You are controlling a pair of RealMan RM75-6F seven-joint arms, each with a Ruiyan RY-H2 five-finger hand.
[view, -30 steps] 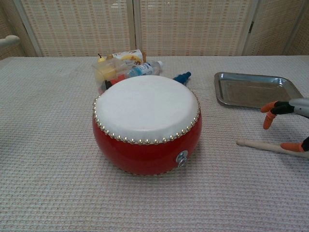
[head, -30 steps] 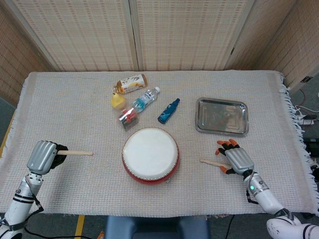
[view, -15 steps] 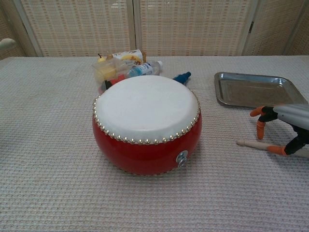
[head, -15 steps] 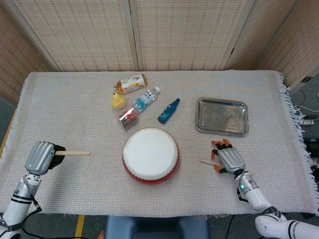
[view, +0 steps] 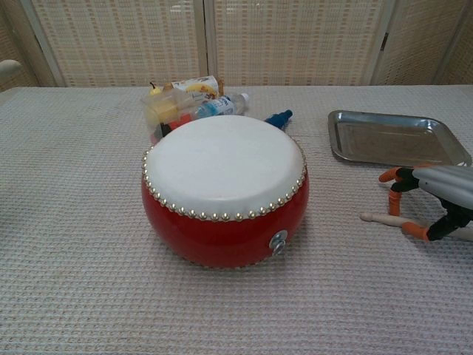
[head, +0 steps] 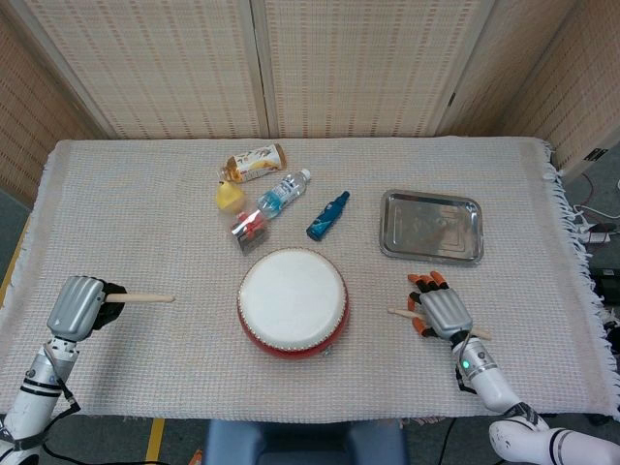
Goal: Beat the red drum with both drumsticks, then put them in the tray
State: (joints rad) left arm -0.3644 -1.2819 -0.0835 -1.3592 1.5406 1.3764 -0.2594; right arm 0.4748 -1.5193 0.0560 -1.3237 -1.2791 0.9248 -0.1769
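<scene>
While the left hand (head: pixel 81 304) grips its drumstick (head: pixel 145 297) pointing toward the red drum (head: pixel 292 301), we find the right hand (head: pixel 441 311) poised over the second drumstick (view: pixel 380 219) on the table, fingers (view: pixel 392 176) spread, grasp incomplete. Tray (head: pixel 469 248) lies behind it; bottles (head: pixel 283 194) beyond the drum obstruct nothing.

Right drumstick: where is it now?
In the head view the right drumstick lies on the cloth right of the red drum, below the tray, under the right robot hand, fingers spread over it.
</scene>
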